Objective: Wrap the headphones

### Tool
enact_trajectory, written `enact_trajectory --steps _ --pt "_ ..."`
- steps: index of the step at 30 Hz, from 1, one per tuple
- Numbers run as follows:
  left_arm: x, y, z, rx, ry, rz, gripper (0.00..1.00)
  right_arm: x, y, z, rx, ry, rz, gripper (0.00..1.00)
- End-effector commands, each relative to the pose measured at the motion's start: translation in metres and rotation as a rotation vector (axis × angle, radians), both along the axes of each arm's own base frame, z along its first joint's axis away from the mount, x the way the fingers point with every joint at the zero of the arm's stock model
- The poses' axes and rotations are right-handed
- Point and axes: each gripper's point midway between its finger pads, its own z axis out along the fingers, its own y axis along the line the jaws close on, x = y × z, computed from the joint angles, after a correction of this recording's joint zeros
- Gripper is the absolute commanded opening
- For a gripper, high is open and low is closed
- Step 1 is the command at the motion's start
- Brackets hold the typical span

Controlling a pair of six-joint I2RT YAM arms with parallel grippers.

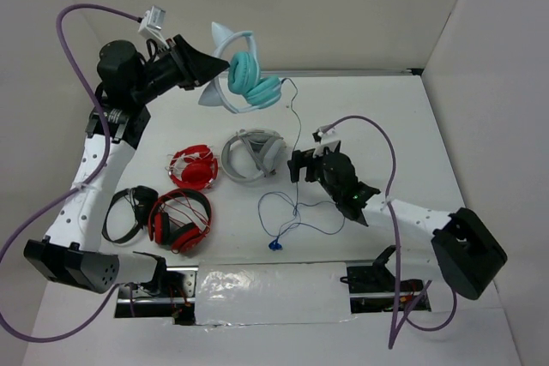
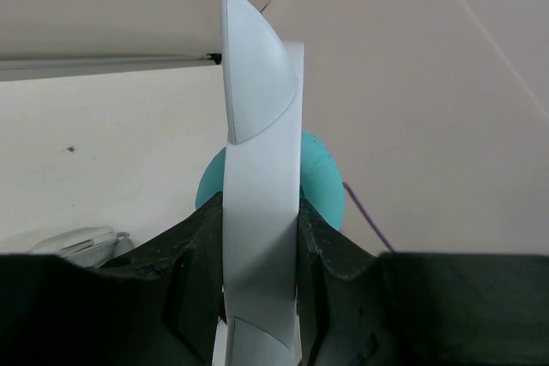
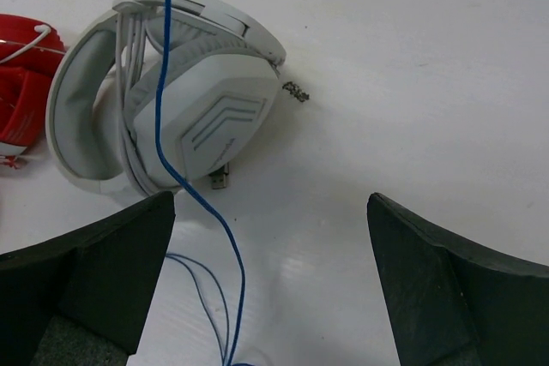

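Left jaws clamped on the pale headband of the teal over-ear headphones [image 1: 253, 83], lifted off the white desk [image 1: 377, 117] at 12 o'clock so the thin blue cable [image 1: 296, 139] hangs free. Right jaws apart, straddling cable mid-desk, likely to gather it. Blue plug [image 1: 274, 246] lies at 6 o'clock.

Smooth plastics on a white, faintly glossy table [image 1: 386, 126].
The headphones [image 1: 253, 81] at upper centre look like smooth plastic: a satin pale headband and teal cups with soft-looking cushions; their cable [image 3: 202, 212] is thin, smooth and blue. The grey-white headphones [image 3: 206, 117] show hard moulded shells and matt padding. The right gripper [image 3: 270, 203] has dull black, grainy fingers [image 3: 94, 272].
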Motion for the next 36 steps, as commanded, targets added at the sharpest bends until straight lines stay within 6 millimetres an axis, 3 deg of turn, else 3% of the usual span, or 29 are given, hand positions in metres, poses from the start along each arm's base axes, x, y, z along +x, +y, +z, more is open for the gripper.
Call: enact_trajectory --steps 1,4,7,9,10,12,13,16,19,21,22,24,26,27,28,30,31,35,36 --pt "-0.041 0.004 0.085 -0.098 -0.208 -0.03 0.0 0.018 0.024 0.037 0.112 -0.125 0.032 1.0" --pt "-0.045 0.011 0.101 -0.112 -0.234 0.013 0.0 0.016 0.034 0.035 0.11 -0.123 0.045 1.0" --pt "-0.052 0.014 0.109 -0.115 -0.259 0.027 0.0 0.013 0.038 0.02 0.122 -0.079 0.046 0.95" --pt "-0.056 0.017 0.114 -0.117 -0.283 0.033 0.0 0.011 0.044 0.008 0.143 -0.051 0.059 0.87" --pt "-0.057 0.017 0.115 -0.119 -0.284 0.037 0.0 0.011 0.048 -0.007 0.128 -0.01 0.071 0.85" --pt "-0.058 0.02 0.12 -0.129 -0.296 0.057 0.0 0.013 0.063 -0.011 0.121 0.026 0.096 0.77" --pt "-0.059 0.022 0.121 -0.131 -0.301 0.063 0.0 0.013 0.066 -0.026 0.087 0.057 0.098 0.76" --pt "-0.059 0.024 0.127 -0.135 -0.301 0.079 0.0 0.011 0.083 -0.029 0.071 0.047 0.125 0.65" --pt "-0.056 0.032 0.13 -0.15 -0.303 0.129 0.0 0.003 0.087 -0.034 0.056 0.066 0.14 0.44" --pt "-0.052 0.037 0.133 -0.153 -0.316 0.17 0.0 -0.004 0.083 -0.034 0.056 0.074 0.129 0.19" --pt "-0.042 0.047 0.136 -0.15 -0.317 0.243 0.0 -0.013 0.077 -0.04 0.048 0.101 0.111 0.0" --pt "-0.042 0.051 0.142 -0.145 -0.331 0.267 0.0 -0.019 0.072 -0.043 0.02 0.122 0.1 0.0" --pt "-0.028 0.055 0.133 -0.123 -0.288 0.306 0.0 -0.034 0.077 -0.04 -0.028 0.119 0.109 0.0" --pt "-0.023 0.056 0.128 -0.119 -0.271 0.317 0.0 -0.041 0.069 -0.041 -0.098 0.122 0.084 0.0" --pt "-0.014 0.058 0.12 -0.111 -0.252 0.34 0.0 -0.053 0.079 -0.034 -0.135 0.106 0.114 0.0" --pt "0.0 0.057 0.098 -0.097 -0.21 0.355 0.0 -0.071 0.073 -0.041 -0.256 0.14 0.144 0.0" --pt "0.008 0.056 0.089 -0.089 -0.196 0.359 0.0 -0.077 0.08 -0.028 -0.27 0.124 0.149 0.0" --pt "0.035 0.041 0.031 -0.015 -0.08 0.363 0.0 -0.094 0.068 -0.027 -0.393 0.204 0.192 0.0" --pt "0.04 0.034 0.018 0.007 -0.06 0.349 0.0 -0.094 0.072 -0.018 -0.401 0.195 0.216 0.0"
